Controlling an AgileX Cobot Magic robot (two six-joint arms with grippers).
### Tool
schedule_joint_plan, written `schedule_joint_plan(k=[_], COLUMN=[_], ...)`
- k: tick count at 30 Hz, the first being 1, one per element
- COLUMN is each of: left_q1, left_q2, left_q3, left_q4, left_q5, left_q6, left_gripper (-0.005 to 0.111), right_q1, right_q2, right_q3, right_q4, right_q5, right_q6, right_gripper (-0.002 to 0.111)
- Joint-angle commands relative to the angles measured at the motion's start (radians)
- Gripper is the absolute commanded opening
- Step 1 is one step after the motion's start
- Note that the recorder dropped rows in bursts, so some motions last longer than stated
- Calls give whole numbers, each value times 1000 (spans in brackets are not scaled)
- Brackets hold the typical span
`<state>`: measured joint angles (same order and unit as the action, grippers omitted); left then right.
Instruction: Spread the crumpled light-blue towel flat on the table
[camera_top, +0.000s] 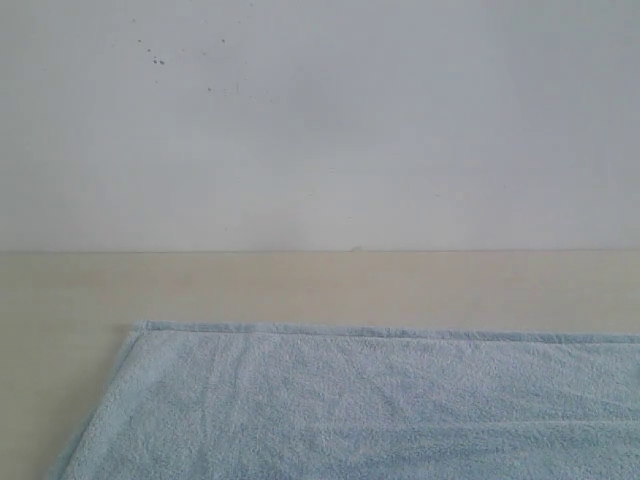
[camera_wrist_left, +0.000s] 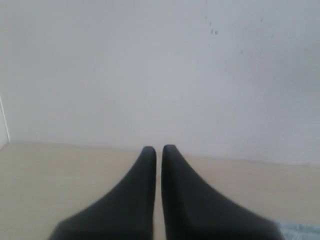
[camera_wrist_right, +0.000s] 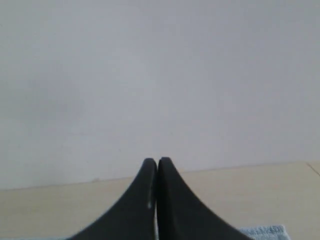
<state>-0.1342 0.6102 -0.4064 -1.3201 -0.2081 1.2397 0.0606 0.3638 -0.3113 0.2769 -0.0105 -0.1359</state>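
The light-blue towel (camera_top: 370, 405) lies flat on the cream table (camera_top: 300, 285), its hemmed far edge straight and its left corner in view; it runs off the right and bottom of the exterior view. Neither gripper shows in the exterior view. My left gripper (camera_wrist_left: 158, 149) is shut with nothing between its black fingers, held above the table and facing the wall; a sliver of towel (camera_wrist_left: 300, 230) shows beside it. My right gripper (camera_wrist_right: 157, 161) is also shut and empty, with a towel corner (camera_wrist_right: 265, 231) beside it.
A white wall (camera_top: 320, 120) with a few dark specks rises behind the table. Bare table (camera_top: 50, 380) shows left of the towel and between the towel and the wall.
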Motion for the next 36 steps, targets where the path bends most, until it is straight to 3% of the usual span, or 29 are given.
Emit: schedule_joint_plan(k=[1, 7, 11, 13, 16, 19, 27, 30, 36], left_q1=[2, 2, 2, 2, 2, 2, 2, 2, 2], left_q2=[-276, -536, -610, -604, -593, -593, -593, -593, -593], left_q3=[96, 155, 236, 304, 325, 325, 406, 406, 406], left_q4=[3, 5, 34, 34, -114, -257, -265, -263, -263], left_q5=[41, 184, 195, 191, 38, 17, -28, -28, -28], left_q6=[5, 164, 235, 235, 165, 160, 167, 167, 167], left_gripper=[4, 4, 4, 4, 4, 4, 4, 4, 4], right_q1=[1, 1, 10, 10, 10, 10, 10, 10, 10], right_q2=[-241, -364, -361, -350, -341, -341, -341, -341, -341], right_q3=[10, 10, 23, 77, 194, 304, 311, 311, 311], right_q4=[1, 1, 1, -36, -85, -83, -81, 69, 69], right_q5=[81, 182, 443, 402, 275, 204, 157, 157, 157], right_q6=[-3, -35, -31, -40, -35, 85, -19, 160, 188], right_gripper=[0, 0, 0, 0, 0, 0, 0, 0, 0])
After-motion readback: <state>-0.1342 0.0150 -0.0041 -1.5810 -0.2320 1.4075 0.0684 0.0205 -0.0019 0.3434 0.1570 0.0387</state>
